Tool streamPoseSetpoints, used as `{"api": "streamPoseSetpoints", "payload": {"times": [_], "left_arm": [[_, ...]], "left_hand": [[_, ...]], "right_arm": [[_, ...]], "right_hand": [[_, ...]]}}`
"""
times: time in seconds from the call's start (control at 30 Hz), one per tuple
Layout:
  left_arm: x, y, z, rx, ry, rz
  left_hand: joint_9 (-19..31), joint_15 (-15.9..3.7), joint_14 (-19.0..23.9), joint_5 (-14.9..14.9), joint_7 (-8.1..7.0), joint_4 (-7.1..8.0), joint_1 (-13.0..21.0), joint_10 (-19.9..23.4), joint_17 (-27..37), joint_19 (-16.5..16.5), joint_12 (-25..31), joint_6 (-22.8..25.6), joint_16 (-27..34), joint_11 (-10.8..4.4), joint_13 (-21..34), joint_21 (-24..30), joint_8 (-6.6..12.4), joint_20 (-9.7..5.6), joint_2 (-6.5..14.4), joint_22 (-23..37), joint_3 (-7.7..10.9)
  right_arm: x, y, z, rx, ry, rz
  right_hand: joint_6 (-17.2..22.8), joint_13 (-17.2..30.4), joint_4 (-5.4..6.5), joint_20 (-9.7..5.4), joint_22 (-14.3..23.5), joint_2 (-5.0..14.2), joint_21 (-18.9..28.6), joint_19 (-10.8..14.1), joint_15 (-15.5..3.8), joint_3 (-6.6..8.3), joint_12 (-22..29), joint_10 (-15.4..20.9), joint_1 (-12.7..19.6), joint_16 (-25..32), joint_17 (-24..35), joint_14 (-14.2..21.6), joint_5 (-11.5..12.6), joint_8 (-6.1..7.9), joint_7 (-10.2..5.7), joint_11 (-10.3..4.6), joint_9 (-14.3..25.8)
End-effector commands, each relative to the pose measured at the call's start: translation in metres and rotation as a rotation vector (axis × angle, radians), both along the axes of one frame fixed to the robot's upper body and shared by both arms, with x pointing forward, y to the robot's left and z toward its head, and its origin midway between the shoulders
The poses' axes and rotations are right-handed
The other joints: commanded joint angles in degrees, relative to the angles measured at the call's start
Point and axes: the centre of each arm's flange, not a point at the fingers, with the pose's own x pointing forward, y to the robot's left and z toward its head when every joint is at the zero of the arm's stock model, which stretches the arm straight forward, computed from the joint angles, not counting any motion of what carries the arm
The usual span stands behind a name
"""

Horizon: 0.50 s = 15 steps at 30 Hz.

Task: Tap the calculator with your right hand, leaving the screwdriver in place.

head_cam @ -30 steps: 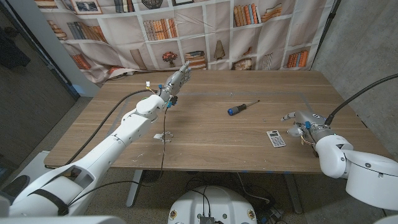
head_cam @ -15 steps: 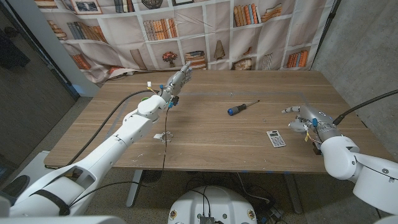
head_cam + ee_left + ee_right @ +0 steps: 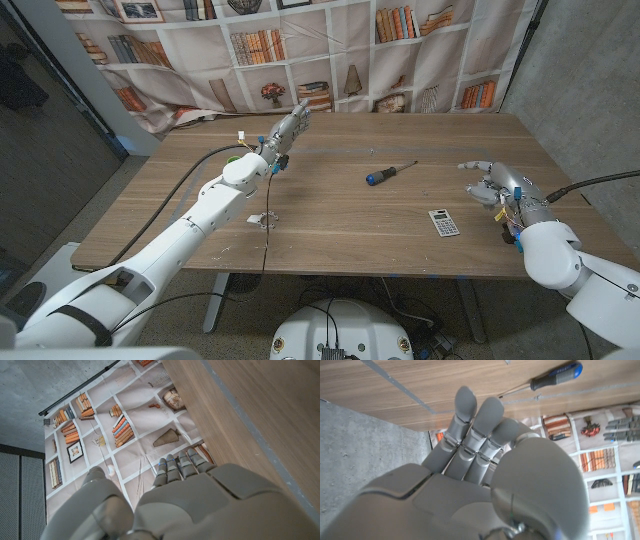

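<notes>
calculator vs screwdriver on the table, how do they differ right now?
The calculator is a flat grey slab with a key grid; the screwdriver is thin and long, with a blue and black handle and a bare metal shaft. The calculator lies nearer the table's front edge and the right hand; the screwdriver lies farther back, toward the middle. Both rest untouched on the wood.

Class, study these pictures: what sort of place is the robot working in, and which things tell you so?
Probably a lab or test room staged as a study: a printed bookshelf backdrop hangs on bare concrete walls, behind a wooden table.
</notes>
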Motion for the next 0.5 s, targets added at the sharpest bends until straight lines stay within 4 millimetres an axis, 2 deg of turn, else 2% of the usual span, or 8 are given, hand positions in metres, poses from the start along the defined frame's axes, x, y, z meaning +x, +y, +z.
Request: {"api": "streamPoseSetpoints", "payload": {"times": [0.03,0.1,0.13,0.23,0.27,0.37,0.43,0.5], "left_arm": [[-0.001,-0.001,-0.001,0.021,0.015,-0.026],[-0.003,0.000,-0.003,0.019,0.016,-0.024],[-0.004,0.000,-0.004,0.016,0.018,-0.024],[-0.006,0.002,-0.007,0.011,0.021,-0.021],[-0.006,0.002,-0.008,0.011,0.022,-0.020],[-0.009,0.004,-0.009,0.011,0.022,-0.017],[-0.010,0.006,-0.010,0.012,0.024,-0.015],[-0.011,0.007,-0.011,0.016,0.025,-0.014]], "left_hand": [[0.19,0.04,-0.03,0.00,0.16,0.03,0.07,0.21,0.22,0.62,-0.33,0.32,-0.10,-0.07,0.20,-0.09,-0.05,-0.06,0.31,0.31,-0.35],[0.19,0.03,-0.04,0.00,0.16,0.04,0.08,0.19,0.22,0.63,-0.34,0.36,-0.11,-0.05,0.20,-0.13,-0.04,-0.07,0.31,0.31,-0.37],[0.19,0.04,-0.03,0.00,0.15,0.04,0.08,0.28,0.22,0.63,-0.30,0.34,-0.10,-0.06,0.20,-0.14,-0.05,-0.06,0.31,0.31,-0.38],[0.19,0.04,-0.05,0.00,0.17,0.04,0.09,0.30,0.22,0.63,-0.29,0.41,-0.11,-0.05,0.20,-0.19,-0.02,-0.08,0.32,0.31,-0.41],[0.19,0.06,-0.04,0.00,0.19,0.05,0.10,0.32,0.22,0.61,-0.29,0.39,-0.11,-0.04,0.20,-0.21,-0.03,-0.05,0.33,0.31,-0.42],[0.19,0.08,-0.05,0.00,0.18,0.05,0.11,0.36,0.22,0.63,-0.28,0.36,-0.11,-0.07,0.20,-0.25,-0.05,-0.05,0.34,0.31,-0.44],[0.19,0.06,-0.07,0.00,0.19,0.06,0.12,0.36,0.22,0.62,-0.28,0.37,-0.12,0.09,0.21,-0.28,-0.04,-0.06,0.35,0.31,-0.46],[0.19,0.05,-0.08,0.00,0.20,0.07,0.13,0.35,0.22,0.61,-0.29,0.37,-0.12,0.08,0.21,-0.34,-0.05,-0.02,0.36,0.31,-0.48]], "right_arm": [[0.006,-0.005,0.008,0.250,-0.260,0.173],[0.009,-0.009,0.010,0.302,-0.273,0.236],[0.010,-0.010,0.011,0.333,-0.285,0.261],[0.016,-0.013,0.013,0.400,-0.302,0.347],[0.018,-0.014,0.013,0.417,-0.305,0.372],[0.025,-0.016,0.015,0.468,-0.311,0.444],[0.029,-0.015,0.016,0.489,-0.317,0.476],[0.033,-0.015,0.017,0.509,-0.321,0.513]], "right_hand": [[0.40,-2.27,1.19,0.07,-3.65,-0.11,-2.28,-3.82,-0.03,-2.10,-3.72,-4.17,-4.41,-3.40,-0.63,-3.34,-4.00,0.43,-0.16,-0.03,0.29],[0.48,-3.85,1.47,0.14,-6.06,1.15,-3.59,-7.07,-0.13,-2.88,-6.95,-7.07,-6.81,-5.83,-0.19,-6.43,-6.77,0.52,-0.19,-0.02,0.47],[0.44,-4.26,1.68,0.19,-6.56,1.43,-3.68,-7.57,-0.08,-3.20,-7.97,-8.26,-7.66,-6.84,-0.40,-7.71,-7.40,0.52,-0.15,0.05,0.51],[0.72,-5.82,2.16,0.25,-9.55,2.78,-4.97,-10.94,-0.12,-4.63,-11.66,-11.05,-10.68,-9.42,-0.22,-11.38,-9.66,0.72,1.25,-0.02,0.60],[0.74,-5.96,2.27,0.27,-10.16,2.98,-5.33,-11.75,-0.11,-4.91,-12.38,-11.91,-11.26,-9.79,-0.07,-12.05,-10.00,0.74,1.34,0.35,0.62],[1.20,-6.79,2.81,0.28,-12.85,3.78,-7.07,-15.65,-0.13,-6.57,-16.14,-16.75,-14.00,-12.33,-0.55,-16.64,-11.63,1.01,2.24,3.28,0.66],[1.42,-6.88,2.92,0.35,-13.96,4.03,-7.91,-17.24,0.08,-7.16,-17.31,-18.35,-14.80,-13.42,-1.06,-18.53,-12.13,1.13,2.52,3.98,0.67],[1.62,-6.66,3.76,0.30,-15.50,4.39,-8.95,-19.25,0.24,-8.68,-18.80,-20.42,-17.03,-14.50,-1.30,-21.44,-13.13,1.26,2.95,5.07,0.68]]}}
